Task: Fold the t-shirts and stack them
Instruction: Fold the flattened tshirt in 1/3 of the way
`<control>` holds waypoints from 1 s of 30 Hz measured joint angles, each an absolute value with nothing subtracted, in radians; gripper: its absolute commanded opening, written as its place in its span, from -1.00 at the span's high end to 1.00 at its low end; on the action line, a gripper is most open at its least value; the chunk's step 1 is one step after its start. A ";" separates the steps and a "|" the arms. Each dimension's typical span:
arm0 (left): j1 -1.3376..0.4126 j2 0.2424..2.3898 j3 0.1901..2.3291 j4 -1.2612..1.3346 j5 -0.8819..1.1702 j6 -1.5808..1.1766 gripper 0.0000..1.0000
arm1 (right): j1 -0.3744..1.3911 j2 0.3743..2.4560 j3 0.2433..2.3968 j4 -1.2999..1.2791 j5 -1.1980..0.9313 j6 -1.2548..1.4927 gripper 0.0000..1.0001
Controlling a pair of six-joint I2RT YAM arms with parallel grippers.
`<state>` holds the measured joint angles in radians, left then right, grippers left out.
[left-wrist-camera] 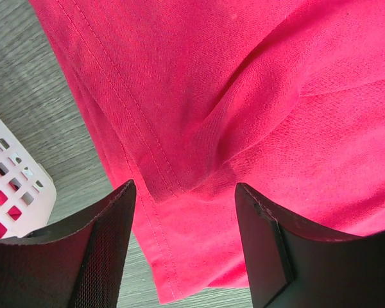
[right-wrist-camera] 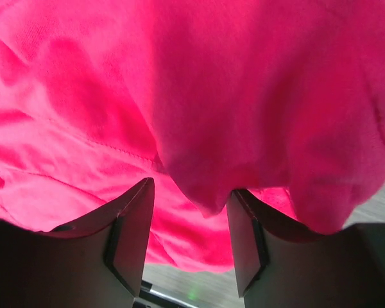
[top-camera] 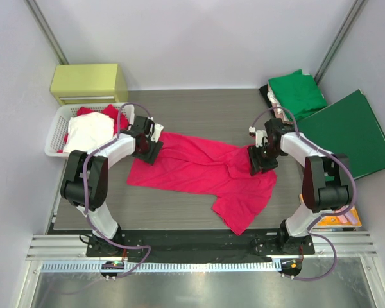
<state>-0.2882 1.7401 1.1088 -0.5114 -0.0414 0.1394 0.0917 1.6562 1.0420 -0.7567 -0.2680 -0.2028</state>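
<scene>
Between the fingers of my left gripper (left-wrist-camera: 186,250) sits a raised crease and the stitched hem of the pinkish-red t-shirt (top-camera: 199,170). The jaws stand apart on either side of it with cloth showing across the whole gap, so I read them as straddling the hem, not pinching it. My right gripper (right-wrist-camera: 189,237) is narrower, with a hanging lobe of the same shirt between its fingers. The cloth reaches both inner faces, but I cannot tell whether the pads are pressing it or only flanking it. Outward from there, the shirt lies rumpled on the table (top-camera: 199,109) with its long axis running side to side between my two arms. My left jaws are over its far-left corner, close to the white basket (top-camera: 56,138), and my right jaws are over its right end. From that right end a loose tail runs back toward my right base. Each arm is therefore nearest its own end, and I judge that any lift or spread has to pull along that side-to-side line. The green t-shirt (top-camera: 298,93) lies folded at the far right, well apart, over a pale beige-pink one (top-camera: 279,110).
</scene>
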 measured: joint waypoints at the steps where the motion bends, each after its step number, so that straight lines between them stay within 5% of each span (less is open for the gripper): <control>1: -0.288 1.740 1.109 -0.511 -0.041 0.139 -0.29 | 0.095 1.657 1.042 -0.750 -0.268 -0.202 0.15; 2: -0.288 1.740 1.109 -0.511 -0.042 0.139 -0.29 | 0.097 1.656 1.043 -0.746 -0.268 -0.200 0.65; 4: -0.288 1.740 1.109 -0.511 -0.041 0.139 -0.29 | 0.102 1.656 1.044 -0.737 -0.268 -0.201 0.98; 30: -0.289 1.744 1.109 -0.511 -0.041 0.139 -0.28 | 0.104 1.462 1.164 -0.969 -0.322 -0.177 0.98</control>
<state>-0.2893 1.7443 1.1088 -0.5114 -0.0410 0.1390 0.1040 1.4624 1.1645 -0.9688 -0.3218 -0.1768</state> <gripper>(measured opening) 0.642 0.034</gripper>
